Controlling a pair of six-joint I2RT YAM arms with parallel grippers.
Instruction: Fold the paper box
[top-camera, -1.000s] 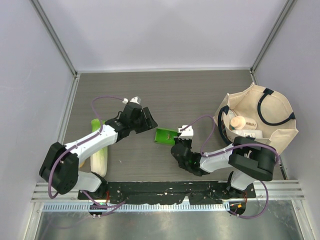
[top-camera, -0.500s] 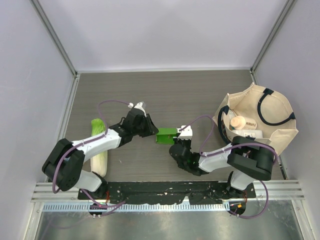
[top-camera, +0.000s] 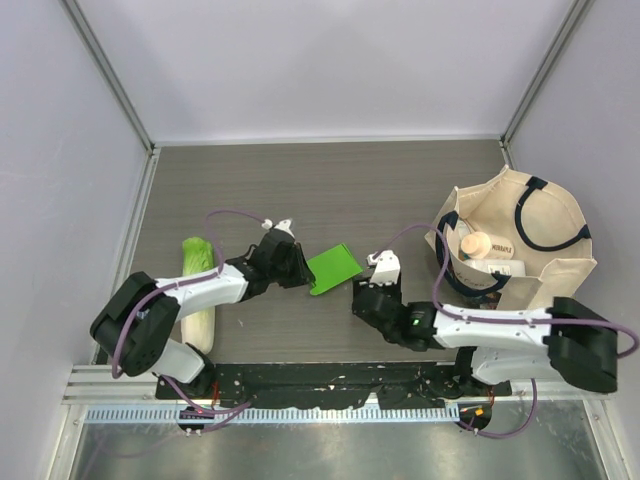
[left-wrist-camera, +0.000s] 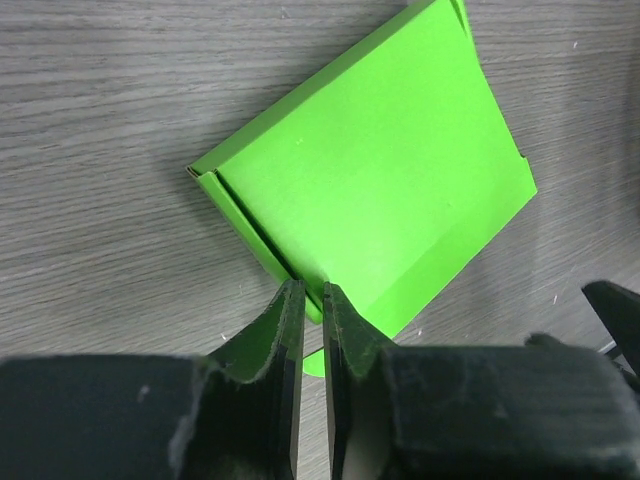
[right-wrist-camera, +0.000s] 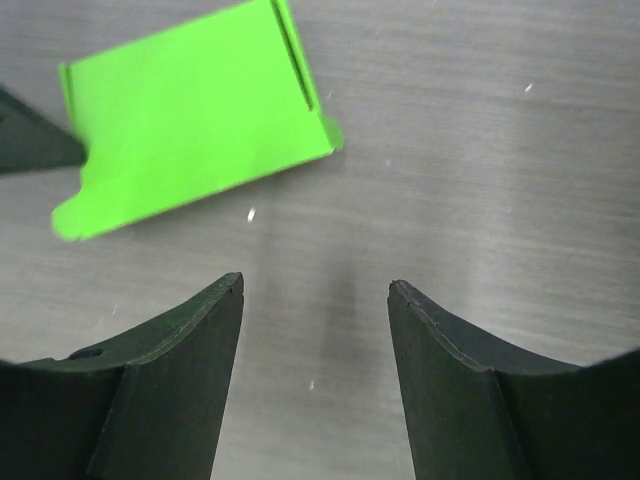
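Observation:
The paper box (top-camera: 334, 267) is a bright green flat cardboard piece with creased flaps, lying near the table's middle. My left gripper (top-camera: 303, 274) is at its left edge, shut on that edge. In the left wrist view the narrow jaws (left-wrist-camera: 311, 291) pinch the near corner of the paper box (left-wrist-camera: 370, 190), with a green flap showing below the fingertips. My right gripper (top-camera: 368, 286) is to the right of the box, open and apart from it. In the right wrist view its fingers (right-wrist-camera: 315, 285) hold nothing, and the paper box (right-wrist-camera: 190, 115) lies ahead to the upper left.
A long pale-green and white cabbage (top-camera: 200, 296) lies beneath the left arm. A beige tote bag (top-camera: 545, 262) with dark handles stands at the right and holds a bottle (top-camera: 488, 247). Metal-framed walls enclose the table.
The left gripper has come in and shut on the box's left edge. The right gripper has let go of the box, opened and drawn back. The box now lies flatter and turned.

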